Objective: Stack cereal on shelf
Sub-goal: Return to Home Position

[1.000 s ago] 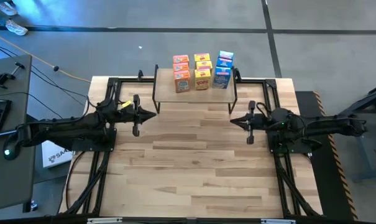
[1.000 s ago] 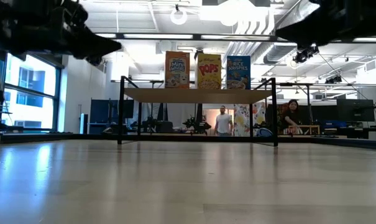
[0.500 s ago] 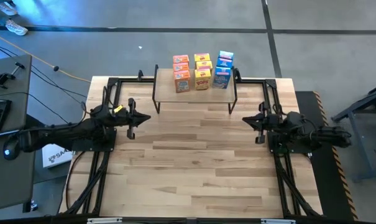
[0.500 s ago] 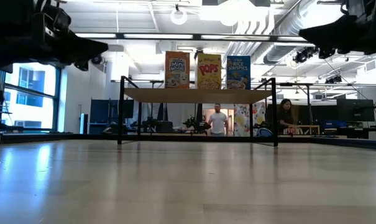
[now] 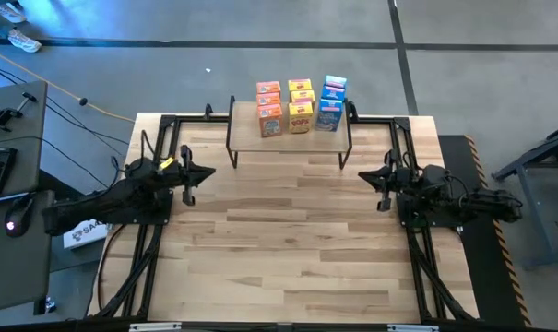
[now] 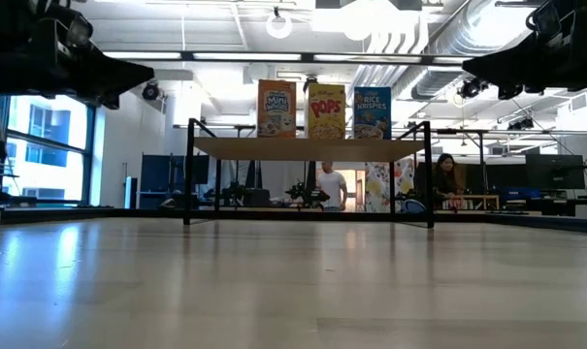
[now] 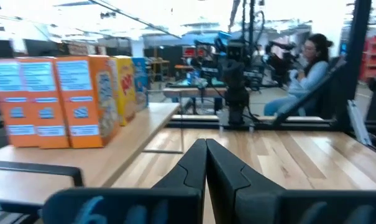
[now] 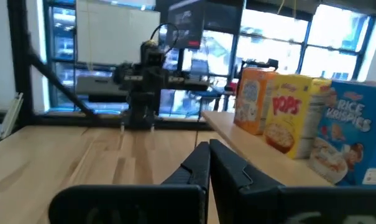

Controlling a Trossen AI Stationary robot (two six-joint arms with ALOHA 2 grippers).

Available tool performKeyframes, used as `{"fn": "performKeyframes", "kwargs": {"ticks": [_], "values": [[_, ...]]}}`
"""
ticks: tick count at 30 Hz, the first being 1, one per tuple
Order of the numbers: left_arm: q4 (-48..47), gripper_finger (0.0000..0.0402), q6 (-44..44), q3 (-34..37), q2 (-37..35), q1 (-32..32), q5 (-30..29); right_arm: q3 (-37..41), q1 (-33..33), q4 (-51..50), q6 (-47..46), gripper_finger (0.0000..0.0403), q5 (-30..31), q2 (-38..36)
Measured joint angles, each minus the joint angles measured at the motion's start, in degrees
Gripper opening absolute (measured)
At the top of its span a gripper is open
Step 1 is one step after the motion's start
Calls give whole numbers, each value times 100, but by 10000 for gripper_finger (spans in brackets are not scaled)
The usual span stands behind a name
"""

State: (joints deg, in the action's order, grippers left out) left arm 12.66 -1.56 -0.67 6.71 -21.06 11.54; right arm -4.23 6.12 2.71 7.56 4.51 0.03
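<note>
The shelf (image 5: 288,143) stands at the table's far edge on thin black legs. On its light-wood top the cereal boxes stand upright in three rows: orange (image 5: 269,106), yellow (image 5: 301,103), blue (image 5: 332,101). The low view shows the front box of each row: orange (image 6: 277,109), yellow (image 6: 326,111), blue (image 6: 372,112). My left gripper (image 5: 210,171) hangs shut and empty above the table, left of the shelf; its fingers meet in the left wrist view (image 7: 206,146). My right gripper (image 5: 362,175) hangs shut and empty to the shelf's right (image 8: 209,148).
Black arm frames run along the table's left (image 5: 159,148) and right (image 5: 409,148) sides. The bare wooden tabletop (image 5: 288,240) spreads between the arms and toward the near edge. People show in the room beyond the table (image 6: 327,189), (image 6: 443,182).
Both grippers have drawn back from the shelf, staying shut: the left toward the table's left edge, the right toward the table's right edge. The boxes and shelf have not moved.
</note>
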Motion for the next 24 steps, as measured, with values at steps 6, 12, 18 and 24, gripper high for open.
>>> {"fn": "performKeyframes", "kwargs": {"ticks": [6, 12, 18, 24], "values": [[-660, 0, -61, -5, -653, -6, -438, 363, 168, 488, -61, 0, 249, -2], [-973, 0, -19, 0, -650, -68, -507, 365, 302, 447, -330, 0, 521, 5], [-1095, 0, -52, 0, -652, -72, -533, 365, 301, 40, -566, 0, 952, 33], [-1179, 0, 220, 0, -631, -72, -1000, 367, 301, 45, -527, 0, 1023, 24]]}}
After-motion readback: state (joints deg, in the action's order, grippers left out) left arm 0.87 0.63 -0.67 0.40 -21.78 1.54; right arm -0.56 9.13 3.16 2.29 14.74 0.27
